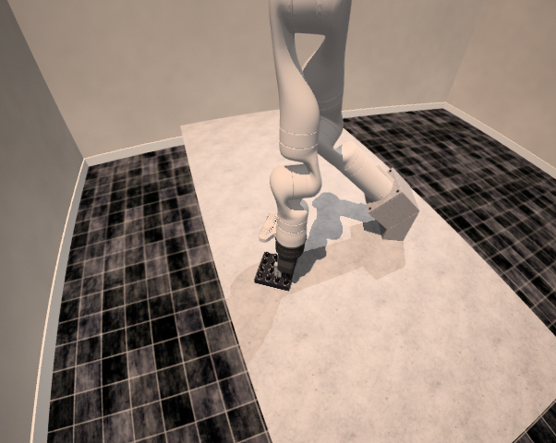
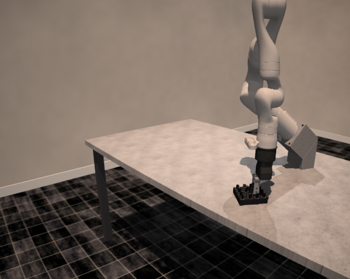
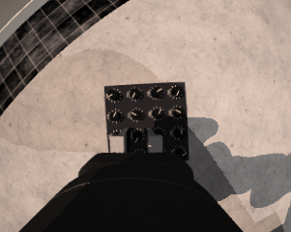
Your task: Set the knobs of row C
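The black knob box [image 1: 271, 285] [image 2: 253, 201] [image 3: 146, 103] stands flat on the table with several black knobs in a four-by-four grid. My gripper [image 1: 277, 272] [image 2: 256, 191] [image 3: 137, 136] is partly open and points down over it. In the wrist view its fingers stand left and right of one knob [image 3: 137, 135], in the third row from the top and second column, with dark gaps beside it. Its white line seems to run toward the lower left. Whether the fingertips reach down beside it is unclear. The lowest knob row is mostly hidden. Printed names and socket cannot be made out.
Neighbouring knobs stand close outside both fingers. The arm's grey angled base [image 1: 393, 211] [image 2: 303, 147] stands on the table [image 1: 388, 343] [image 2: 169, 156]. A pale perforated housing [image 1: 268, 227] [image 2: 251, 142] juts out beside the wrist. The arm's shadow falls across part of the box.
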Tool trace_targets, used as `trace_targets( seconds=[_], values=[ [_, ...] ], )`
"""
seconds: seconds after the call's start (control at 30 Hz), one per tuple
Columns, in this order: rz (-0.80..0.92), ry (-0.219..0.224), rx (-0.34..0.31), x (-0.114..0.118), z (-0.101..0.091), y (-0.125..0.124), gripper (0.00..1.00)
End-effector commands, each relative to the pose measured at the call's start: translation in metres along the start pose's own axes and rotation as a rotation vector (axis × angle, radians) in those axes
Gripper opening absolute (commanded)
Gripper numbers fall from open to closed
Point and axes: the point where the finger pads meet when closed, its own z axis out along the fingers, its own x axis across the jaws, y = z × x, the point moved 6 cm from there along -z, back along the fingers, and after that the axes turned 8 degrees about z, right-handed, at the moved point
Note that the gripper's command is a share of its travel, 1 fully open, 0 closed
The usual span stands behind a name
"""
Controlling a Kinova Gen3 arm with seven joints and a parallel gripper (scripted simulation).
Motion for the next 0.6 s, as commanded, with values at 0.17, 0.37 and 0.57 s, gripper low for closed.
trace_targets(
  seconds=[0.17,0.37,0.57],
  values=[
    [-0.014,0.0,-0.003,0.0004,0.0007,0.0017,0.46],
    [-0.014,0.0,-0.003,0.0003,0.0007,0.0017,0.3],
    [-0.014,0.0,-0.003,0.0003,0.0007,0.0017,0.3]
  ],
)
